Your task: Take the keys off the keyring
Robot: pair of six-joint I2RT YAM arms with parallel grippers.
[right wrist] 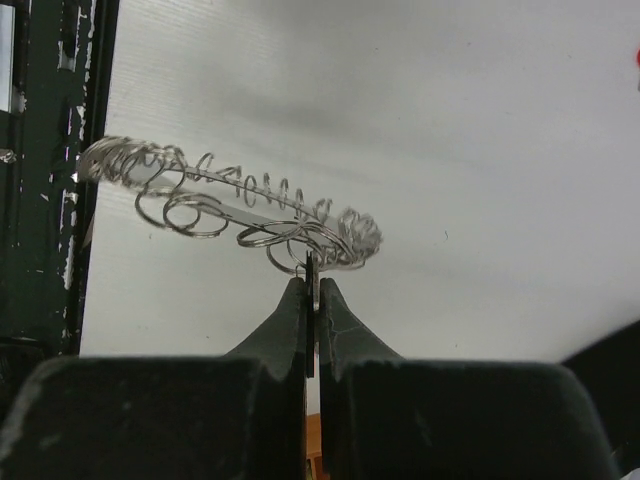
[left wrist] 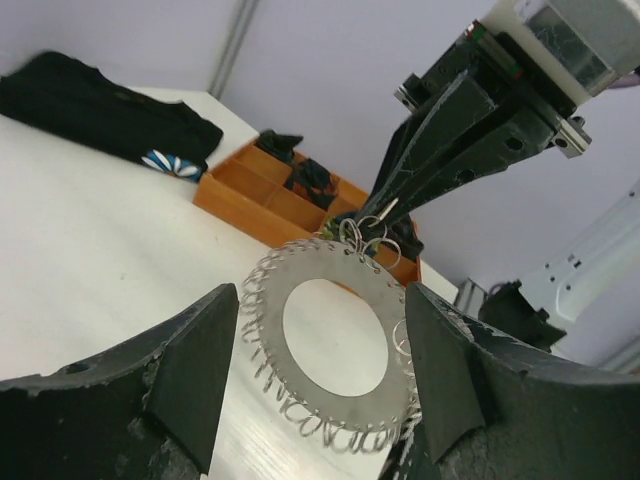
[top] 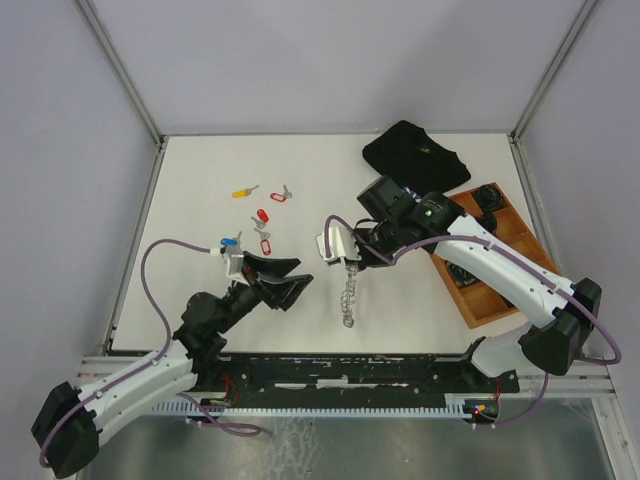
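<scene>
Pinching the round silvery metal keyring fringed with small wire loops (top: 348,296) by its edge, the right gripper (top: 350,262) has its black fingers closed tightly on it, so it hangs over the white table (top: 200,170). The left gripper (top: 298,282) faces the ring, its jaws spread wide and holding nothing. Small silver keys with yellow, red and blue plastic heads (top: 262,218) lie scattered on the table, well apart from the ring.

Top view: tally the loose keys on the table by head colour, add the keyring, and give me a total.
yellow key: 1
red keys: 3
blue key: 1
keyring: 1
Total: 6
</scene>
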